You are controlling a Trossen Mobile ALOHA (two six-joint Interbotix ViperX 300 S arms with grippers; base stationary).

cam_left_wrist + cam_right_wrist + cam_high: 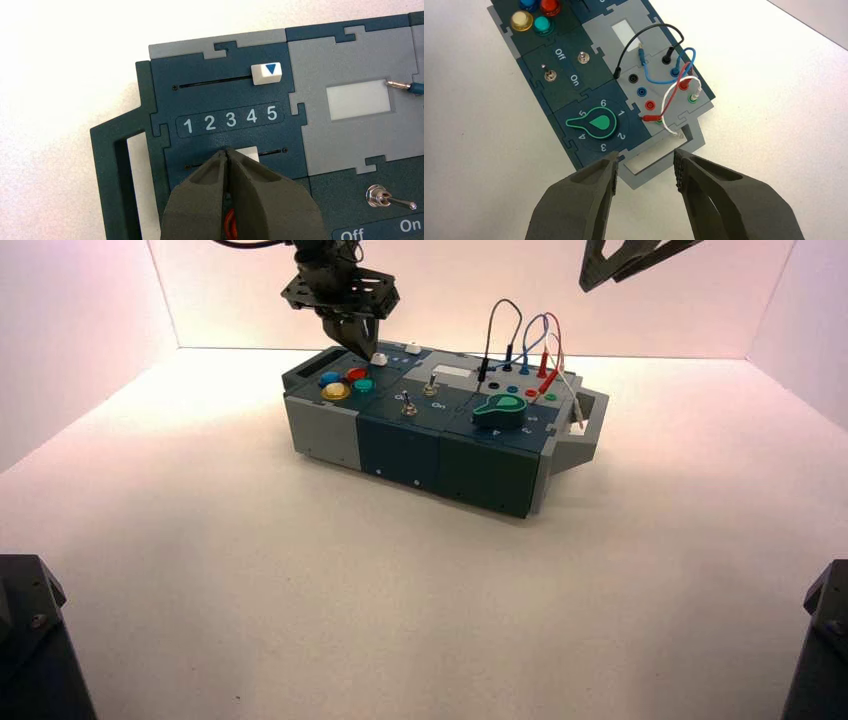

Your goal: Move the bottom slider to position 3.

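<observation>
The left gripper (pixel 227 152), fingers pressed together, rested at the bottom slider (pixel 248 154), between numerals 3 (pixel 230 119) and 4; the right gripper (pixel 645 167) hung open, well apart.

Box (pixel 440 440) on white table (pixel 300 590)

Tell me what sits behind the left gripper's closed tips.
Behind the left gripper, jaws shut, the bottom slider shows only as a white corner below numerals 3 and 4; its marker and exact position are covered.
</observation>
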